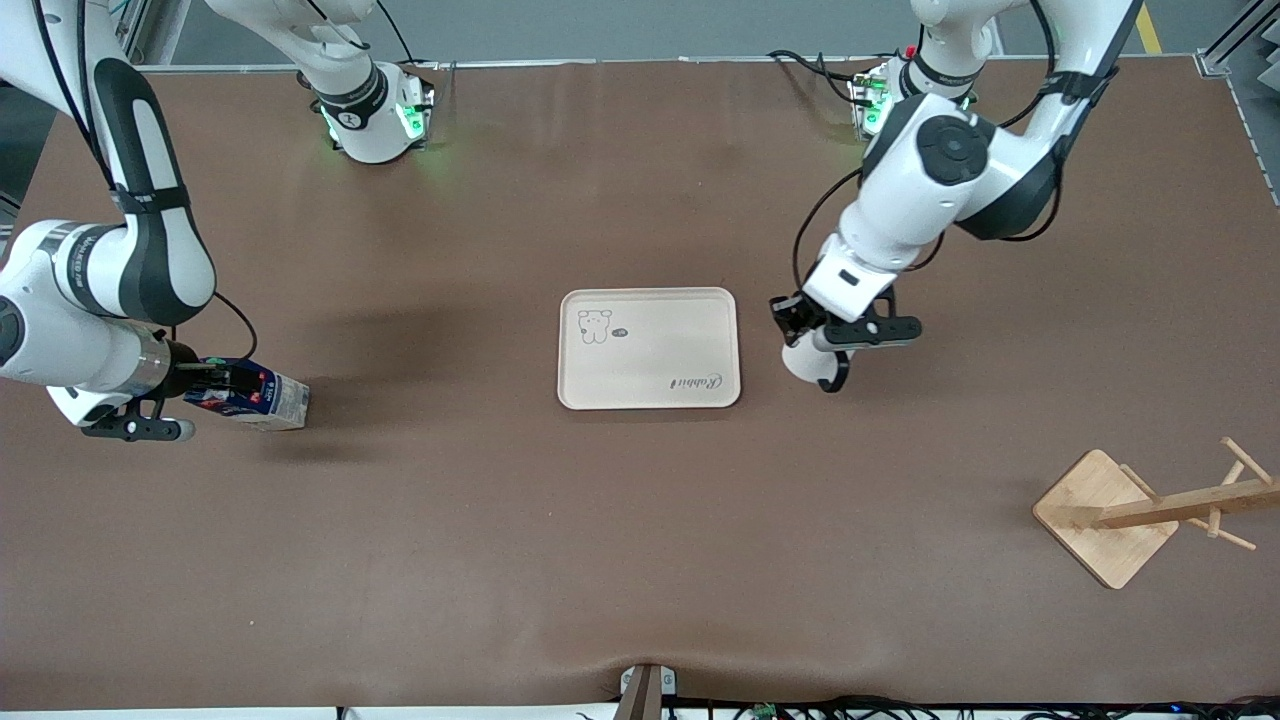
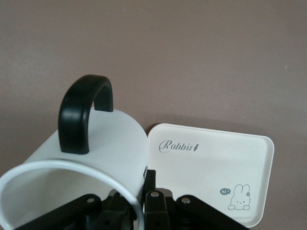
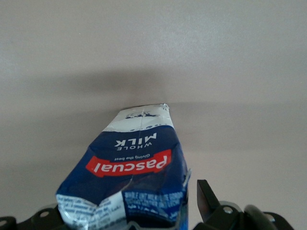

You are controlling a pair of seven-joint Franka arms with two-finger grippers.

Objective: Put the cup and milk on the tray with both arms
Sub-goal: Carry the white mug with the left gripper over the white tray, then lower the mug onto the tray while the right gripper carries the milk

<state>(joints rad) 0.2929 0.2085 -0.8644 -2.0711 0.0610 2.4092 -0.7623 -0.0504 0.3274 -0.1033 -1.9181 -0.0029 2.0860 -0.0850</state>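
The left gripper (image 1: 812,345) hangs just beside the short edge of the flat cream rectangular tray (image 1: 650,385) that faces the left arm's end of the brown worktop (image 1: 640,560). Its fingers (image 2: 154,203) are clamped on the rim of the small white mug with a black handle (image 2: 86,143); the wall of the mug sits between the two fingers, one inside the rim and one outside. In the left wrist view the black handle points away from the fingers, and the mug is tilted, not upright.

The right gripper (image 1: 235,383) is at the right arm's end of the worktop, well apart from the tray. The small dark-blue milk carton with a red label and a white lower part (image 1: 255,397) stands upright between the spread fingers (image 3: 207,199), cap end toward the gripper, white end down on the worktop. The fingers stand wide apart; whether they press on the carton cannot be told. The carton's top is creased.

Legible writing: the carton carries "Pascual" in white on the red label, with "WHOLE MILK" printed nearby. The tray carries the script word "Rabbit" in one corner and a small cartoon animal with a speech bubble in the diagonal corner.

A light wooden rack with pegs on a square base (image 1: 1110,515) stands toward the left arm's end, nearer to the front camera than the tray.
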